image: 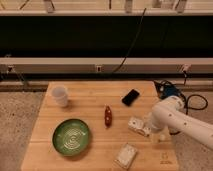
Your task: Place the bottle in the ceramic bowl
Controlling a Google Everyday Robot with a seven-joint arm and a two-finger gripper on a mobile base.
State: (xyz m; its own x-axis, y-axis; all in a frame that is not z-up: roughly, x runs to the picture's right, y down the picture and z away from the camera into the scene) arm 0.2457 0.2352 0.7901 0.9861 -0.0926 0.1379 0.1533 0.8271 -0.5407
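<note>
1. The white arm's two-finger gripper is low over the right part of the wooden table, its fingers spread wide and clamping nothing.
2. The whitish boxy bottle lies flat just left of the gripper; whether they touch is unclear.
3. The round green ceramic bowl sits well to the bottle's left.

Single cam, high and set back, looks down and forward over the whole worktop toward the back wall. Wide view, no second view. Gripper sits right of centre, beside the bottle.
</note>
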